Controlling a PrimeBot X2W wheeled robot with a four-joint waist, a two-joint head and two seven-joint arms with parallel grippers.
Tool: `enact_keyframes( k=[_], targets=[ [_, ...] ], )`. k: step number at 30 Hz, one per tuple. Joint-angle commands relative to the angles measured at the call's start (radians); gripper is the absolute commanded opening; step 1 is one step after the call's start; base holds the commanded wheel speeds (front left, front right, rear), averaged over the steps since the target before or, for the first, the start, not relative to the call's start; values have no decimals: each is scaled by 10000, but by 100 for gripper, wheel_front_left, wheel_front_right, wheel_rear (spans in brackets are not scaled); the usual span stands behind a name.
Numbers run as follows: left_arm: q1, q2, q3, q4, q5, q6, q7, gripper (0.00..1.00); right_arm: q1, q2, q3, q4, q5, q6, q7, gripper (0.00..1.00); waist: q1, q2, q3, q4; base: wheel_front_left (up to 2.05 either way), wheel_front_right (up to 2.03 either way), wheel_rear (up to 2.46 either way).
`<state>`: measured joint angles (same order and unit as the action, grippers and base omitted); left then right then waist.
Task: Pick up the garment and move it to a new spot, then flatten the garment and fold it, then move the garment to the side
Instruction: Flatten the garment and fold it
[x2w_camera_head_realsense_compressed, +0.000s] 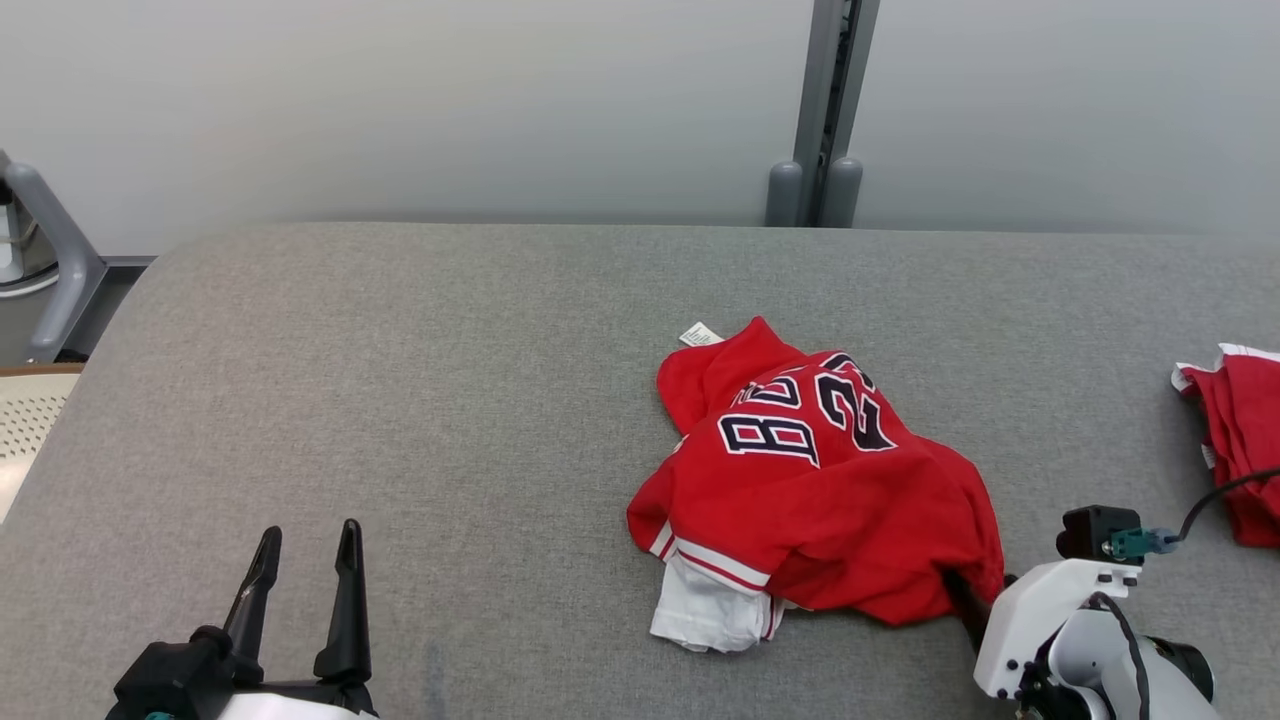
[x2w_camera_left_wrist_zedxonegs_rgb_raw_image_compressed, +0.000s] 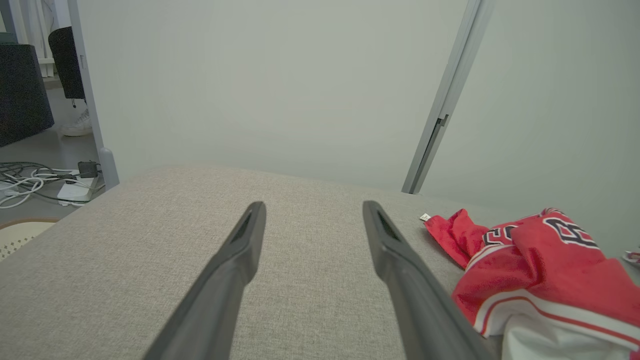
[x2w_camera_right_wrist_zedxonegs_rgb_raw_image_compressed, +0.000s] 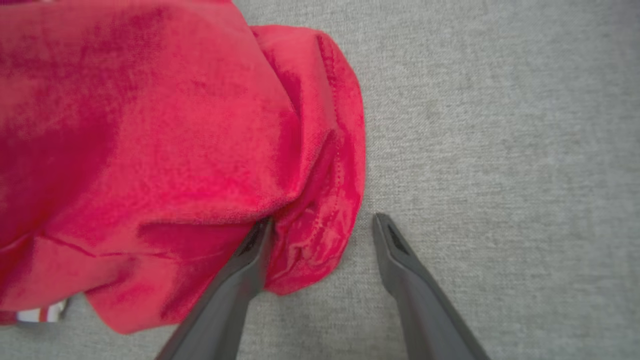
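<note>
1. Red garment (x2w_camera_head_realsense_compressed: 800, 490) lies crumpled centre-right on the worktop (x2w_camera_head_realsense_compressed: 400, 400), with wide bare grey to its left and behind it.
2. Left pincer (x2w_camera_head_realsense_compressed: 310, 527): jaws wide, nothing held, over the bare near-left area.
3. Right pincer (x2w_camera_right_wrist_zedxonegs_rgb_raw_image_compressed: 322, 220): jaws wide at the garment's near-right hem. One finger is against the cloth, the other over bare grey. In the head view its fingertips are hidden by the cloth.
4. Second red cloth (x2w_camera_head_realsense_compressed: 1240, 450) is cut off at the right edge.

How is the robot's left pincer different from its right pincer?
The left pincer, two long dark fingers, sits apart from the crumpled red jersey; the right pincer is at the jersey's edge. Between the left pincer's fingers is bare grey fabric tabletop; between the right pincer's lies a red fold, one finger against it. Both stand open.
</note>
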<state>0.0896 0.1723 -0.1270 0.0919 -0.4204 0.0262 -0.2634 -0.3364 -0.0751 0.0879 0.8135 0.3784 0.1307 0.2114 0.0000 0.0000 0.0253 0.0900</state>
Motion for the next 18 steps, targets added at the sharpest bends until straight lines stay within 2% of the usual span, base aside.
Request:
enact_keyframes(
  k=[1,2,3,8,11,14,18],
  targets=[
    [-179,41,18,14,-14,-48,-12,100,59,48,46,177,96,2,98,91,0,0,29,39,0,0,0],
    [-193,46,7,26,-17,-54,-12,100,-1,81,107,293,179,2,184,41,0,0,36,58,0,0,0],
    [-205,51,2,36,-24,-59,-12,100,-50,117,179,398,268,5,265,0,0,0,36,71,0,0,0],
    [-141,80,32,70,-50,32,-12,100,-229,96,468,445,767,11,521,0,0,0,-88,-20,0,0,0],
    [-10,69,26,70,-81,84,-11,100,-326,103,635,-64,1387,11,773,0,0,0,-198,-256,0,0,0],
    [104,36,-14,55,-93,103,14,100,-465,-824,803,-956,1381,0,1279,0,0,0,-318,-677,0,0,0],
    [150,-21,-74,70,-147,65,12,100,-350,-1698,641,-1926,1034,0,1891,0,0,0,-343,-1044,0,0,0]
  ],
)
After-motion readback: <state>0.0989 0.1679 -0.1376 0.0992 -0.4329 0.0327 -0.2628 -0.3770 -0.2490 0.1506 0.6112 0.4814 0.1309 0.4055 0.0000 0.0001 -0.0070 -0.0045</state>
